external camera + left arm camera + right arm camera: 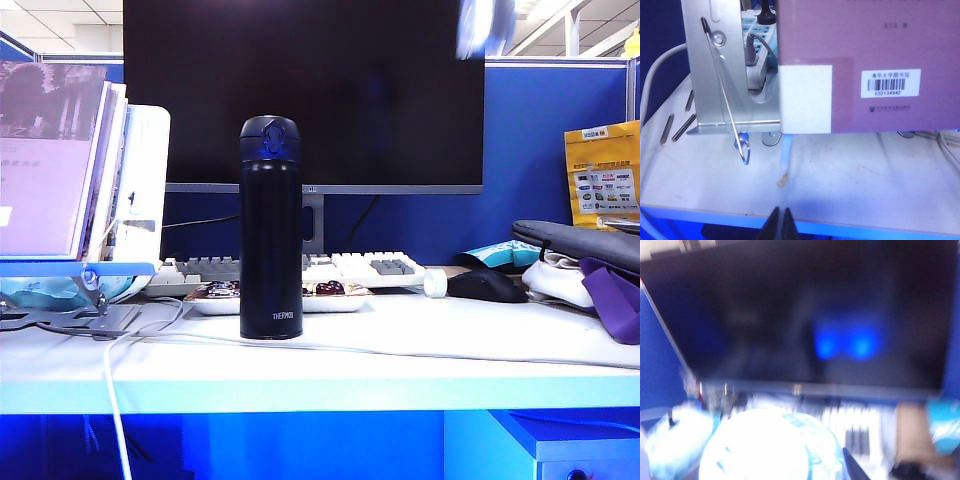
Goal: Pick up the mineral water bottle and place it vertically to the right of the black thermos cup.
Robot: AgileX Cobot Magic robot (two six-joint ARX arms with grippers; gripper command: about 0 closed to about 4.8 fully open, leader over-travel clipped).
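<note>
The black thermos cup [271, 230] stands upright on the white table [420, 330], left of the middle. A pale blurred shape at the top edge, in front of the monitor, looks like the mineral water bottle [485, 25] held high. In the right wrist view the bottle [760, 445] is a blurred white round mass filling the jaws of my right gripper [775, 465]. One dark finger [854, 467] shows beside it, and the gripper is partly open around it. My left gripper [781, 222] is shut and holds nothing at the table's front edge, below a book stand.
A black monitor [300, 90] fills the back. In front of it lie a white keyboard [340, 268], a small tray [300, 302], a white tape roll [435, 283] and a black mouse [485, 285]. Books on a stand [60, 170] sit left, bags [590, 265] right. A white cable [400, 350] crosses the table.
</note>
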